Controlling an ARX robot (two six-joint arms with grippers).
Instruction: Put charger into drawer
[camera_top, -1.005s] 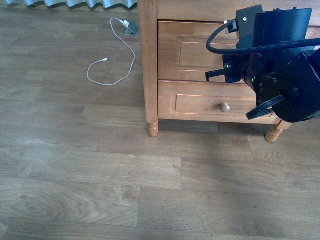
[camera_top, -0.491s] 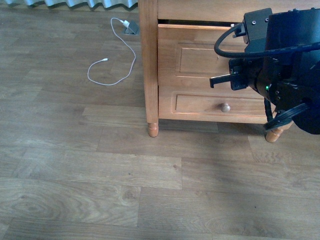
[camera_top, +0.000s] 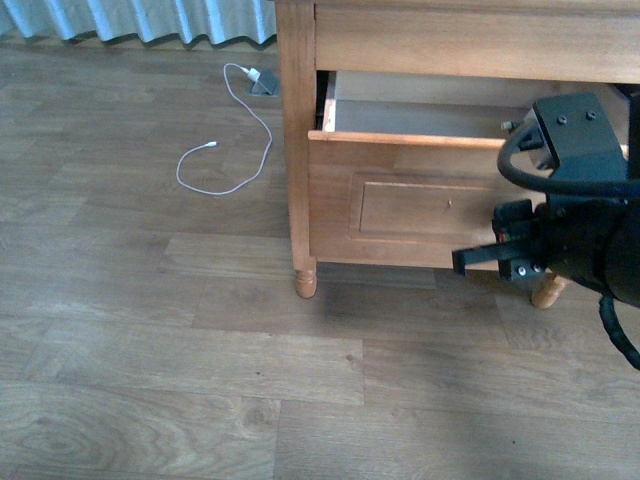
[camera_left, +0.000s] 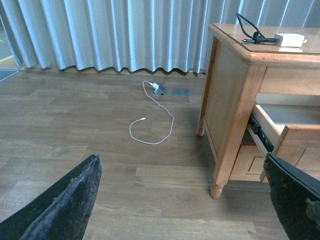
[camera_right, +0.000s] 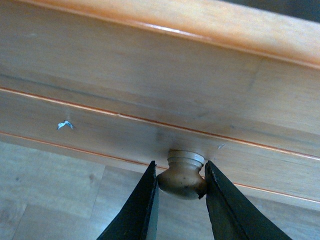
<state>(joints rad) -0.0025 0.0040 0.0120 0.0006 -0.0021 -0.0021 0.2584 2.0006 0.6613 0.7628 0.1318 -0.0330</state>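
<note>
The drawer stands pulled well out of the honey-brown cabinet at the far right of the scene, its panelled front jutting toward the near side and a strip of pale bare interior showing behind the top edge. The right gripper is closed on the drawer's round pale knob: the two dark fingers press against either side of it, with the wood of the drawer front just behind. In the front view the black right arm covers the right part of the drawer front and hides the knob. The charger lies on top of the cabinet, above the drawer and outside it, the white brick flat on the wood with its thin black cable bundled just beside it. The left gripper hangs over the wooden floor well to the left of the cabinet, its jaws spread wide apart and holding nothing. A long white cable curls on the floor left of the cabinet, running to a small plug at the far side near the pale curtain
</note>
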